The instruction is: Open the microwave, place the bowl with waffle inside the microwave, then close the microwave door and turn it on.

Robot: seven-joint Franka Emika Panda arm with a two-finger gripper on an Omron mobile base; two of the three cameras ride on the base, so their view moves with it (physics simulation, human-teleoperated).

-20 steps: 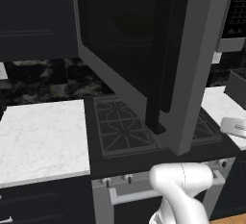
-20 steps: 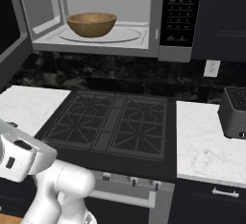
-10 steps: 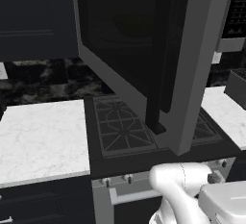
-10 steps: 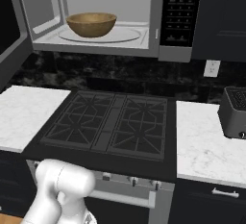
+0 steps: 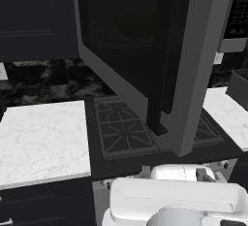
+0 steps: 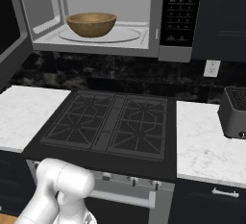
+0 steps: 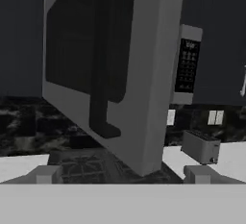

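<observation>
Left base view: microwave door (image 5: pixel 189 60) swung wide open toward camera, flat grey steel slab with dark glossy glass window and a long black vertical bar handle (image 5: pixel 162 65). Below it a black gas stove (image 5: pixel 121 128) with cast grid grates, matte. White marble counter (image 5: pixel 41 140) on the left, veined, square-edged; dark flat cabinet fronts above. White arm casing, smooth and rounded, at the bottom.

Right base view: microwave (image 6: pixel 115 16) cavity open, pale grey boxy interior with a round glass turntable. Bowl (image 6: pixel 91 24) sits on the turntable, inside the cavity: round, tan-brown wood, visible grain, upright. Waffle can't be made out over the rim. Black button panel (image 6: pixel 176 11) at the right of the cavity. Dark boxy toaster (image 6: pixel 234 112) on the right marble counter, well apart from the stove. White outlet (image 6: pixel 211 68) on the black speckled backsplash.

Hand view: gripper (image 7: pixel 122 175) spread wide, nothing between the 2 blocky grey fingertips (image 7: pixel 48 174). It faces the door's outer side: handle ahead, button panel beyond the door edge, toaster low right.
</observation>
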